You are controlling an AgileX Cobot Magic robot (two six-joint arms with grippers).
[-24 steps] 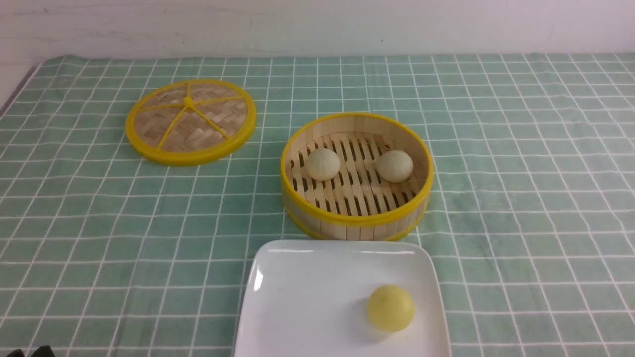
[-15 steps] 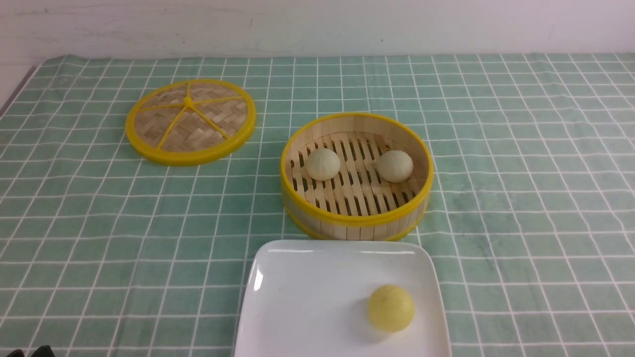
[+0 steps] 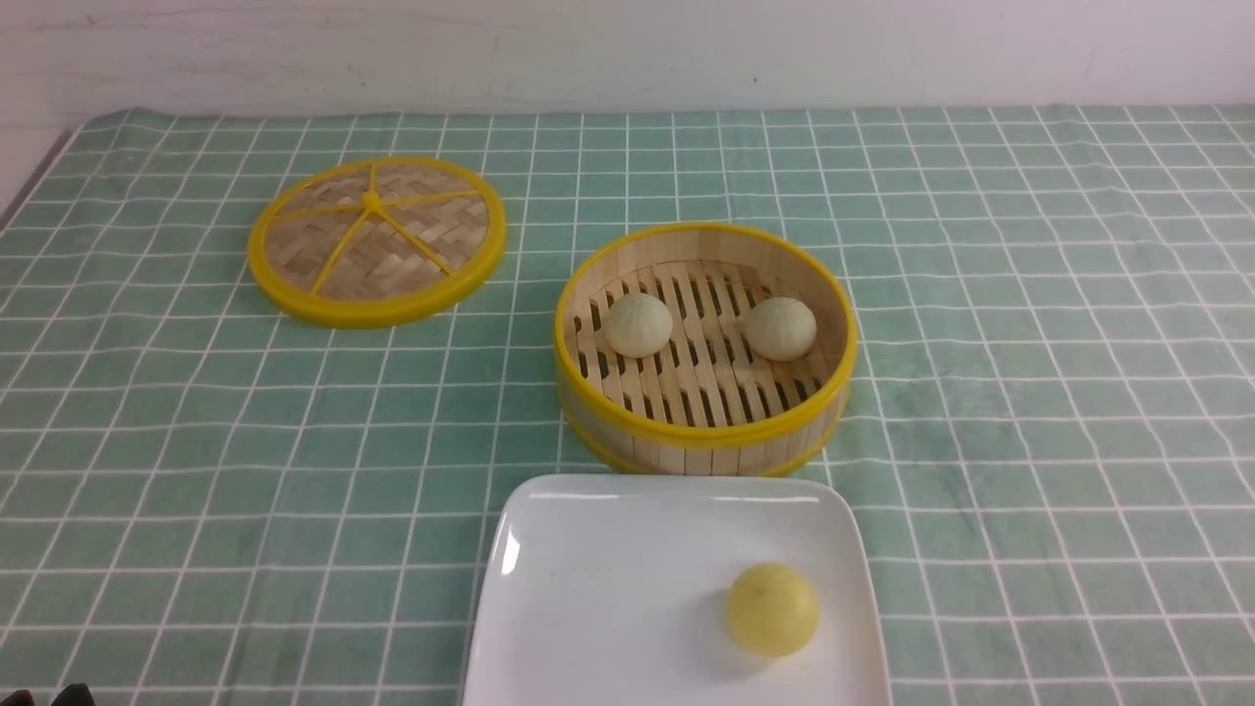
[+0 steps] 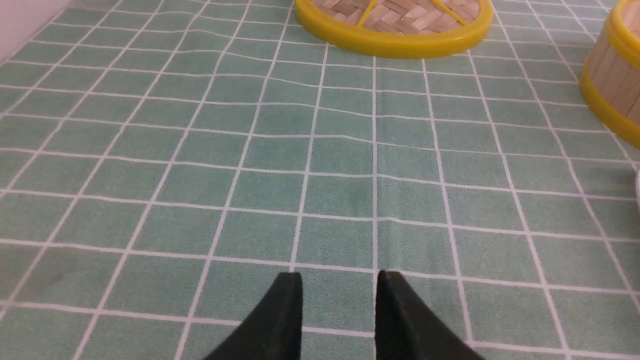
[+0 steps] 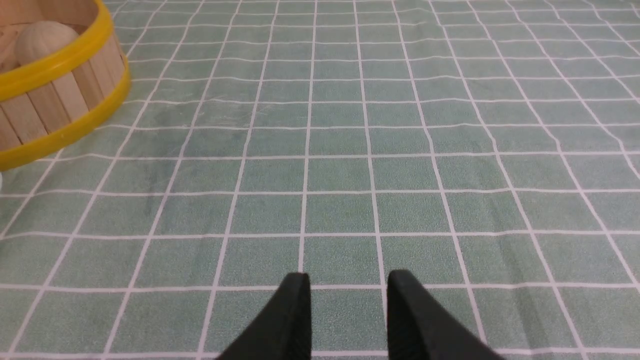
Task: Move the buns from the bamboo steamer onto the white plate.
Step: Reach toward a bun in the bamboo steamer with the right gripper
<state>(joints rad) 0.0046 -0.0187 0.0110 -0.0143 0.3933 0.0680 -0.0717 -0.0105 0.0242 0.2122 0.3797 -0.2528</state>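
Note:
Two pale cream buns [image 3: 637, 325] [image 3: 779, 328] lie side by side on the slat floor of the bamboo steamer [image 3: 706, 436] at the table's middle. The right wrist view catches one bun [image 5: 44, 37] over the steamer wall [image 5: 60, 95]. The white plate [image 3: 598, 588] sits just in front of the steamer. My left gripper [image 4: 339, 280] hovers open and empty over bare cloth, left of the steamer [image 4: 612, 85]. Only a dark tip of the left gripper [image 3: 69, 696] shows in the front view's corner. My right gripper [image 5: 349, 280] is open and empty over cloth to the right.
A brighter yellow ball [image 3: 773, 609] rests on the plate's right half. The steamer's woven lid [image 3: 377, 240] lies flat at the back left, also ahead of the left gripper as a lid [image 4: 395, 20]. Green checked cloth covers the table.
The dark tip of the left gripper at the front view's bottom-left corner has barely moved. Buns, steamer, plate and lid have not moved.

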